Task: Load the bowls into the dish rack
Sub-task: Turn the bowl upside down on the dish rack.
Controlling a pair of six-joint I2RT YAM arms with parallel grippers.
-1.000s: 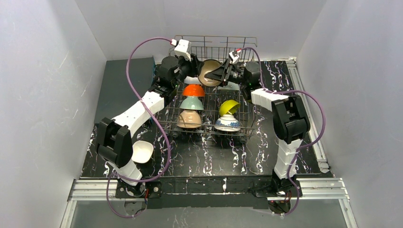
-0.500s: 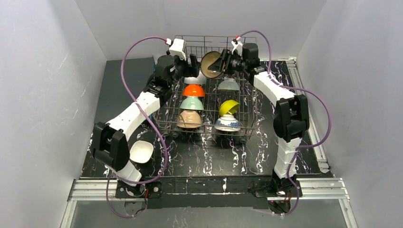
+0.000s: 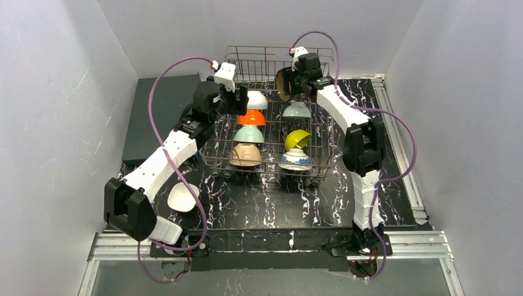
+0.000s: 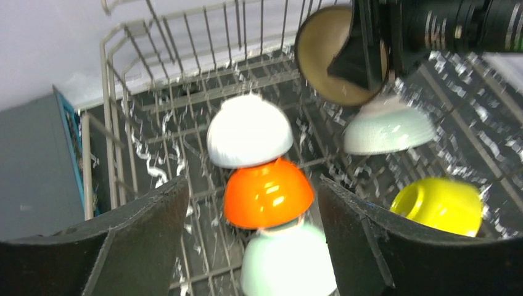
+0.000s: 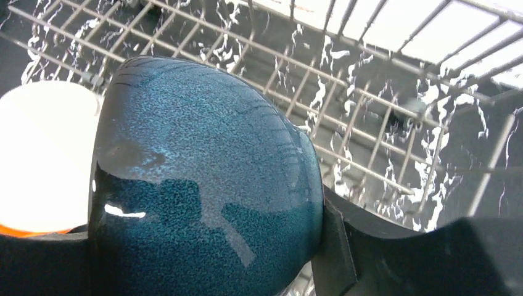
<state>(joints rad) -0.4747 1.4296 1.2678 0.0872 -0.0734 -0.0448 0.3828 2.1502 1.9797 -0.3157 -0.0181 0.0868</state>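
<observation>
The silver wire dish rack [image 3: 321, 132] holds two rows of upturned bowls. The left row runs white [image 3: 256, 100], orange [image 3: 251, 117], mint [image 3: 248, 134], peach-tan [image 3: 245, 154]. The right row has a pale grey-green bowl [image 3: 297, 110], a lime-yellow one [image 3: 297, 138] and a blue-and-white one [image 3: 295, 159]. My left gripper [image 3: 242, 98] hangs open and empty just left of the white bowl [image 4: 248, 131], above the orange bowl [image 4: 268, 192]. My right gripper [image 3: 288, 82] is shut on a dark blue bowl [image 5: 203, 179] with a tan inside [image 4: 330, 55], tilted on edge over the rack's back.
A loose white bowl [image 3: 182, 196] lies on the black marbled table by the left arm's elbow. A flat dark grey slab [image 3: 154, 117] sits left of the rack. The rack's tall back wall [image 3: 265, 58] stands right behind both grippers.
My left gripper has opened and drawn back to the left, leaving the dark blue bowl to my right gripper. The right arm has swung the dark blue bowl rightward and toward the rack's back.
</observation>
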